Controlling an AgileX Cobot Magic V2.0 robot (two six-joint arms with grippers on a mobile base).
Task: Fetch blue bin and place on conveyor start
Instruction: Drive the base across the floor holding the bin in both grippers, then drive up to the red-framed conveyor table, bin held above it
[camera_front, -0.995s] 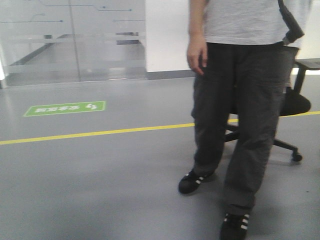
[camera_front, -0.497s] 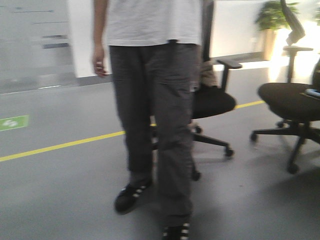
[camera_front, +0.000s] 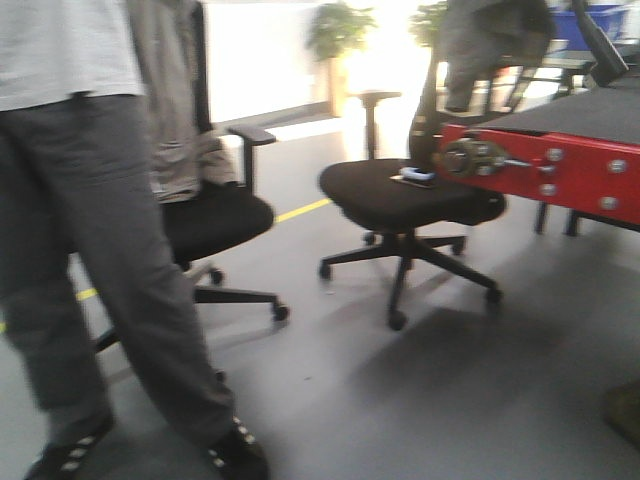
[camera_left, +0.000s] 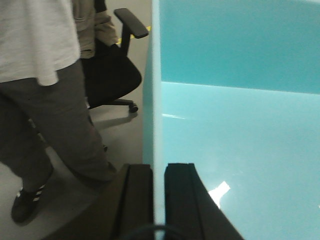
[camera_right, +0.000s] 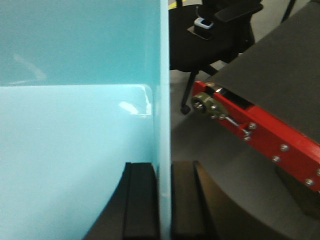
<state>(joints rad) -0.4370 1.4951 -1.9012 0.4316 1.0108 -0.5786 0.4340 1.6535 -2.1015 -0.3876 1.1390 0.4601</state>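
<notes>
Pinching opposite walls of the bin (camera_left: 240, 130), the left gripper (camera_left: 159, 200) and right gripper (camera_right: 165, 200) are both clamped tight on it; conveyor (camera_right: 265, 140) near the right, a person (camera_left: 45, 100) near the left.

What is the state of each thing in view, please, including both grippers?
Conveyor: belt bare where seen.
Bin: empty where visible, not on the conveyor.
Left gripper: shut on a bin wall.
Right gripper: shut on a bin wall.
Person: standing, legs apart.
Chair by conveyor: unoccupied, small device on seat.
Chair by person: unoccupied, jacket over its back.
</notes>
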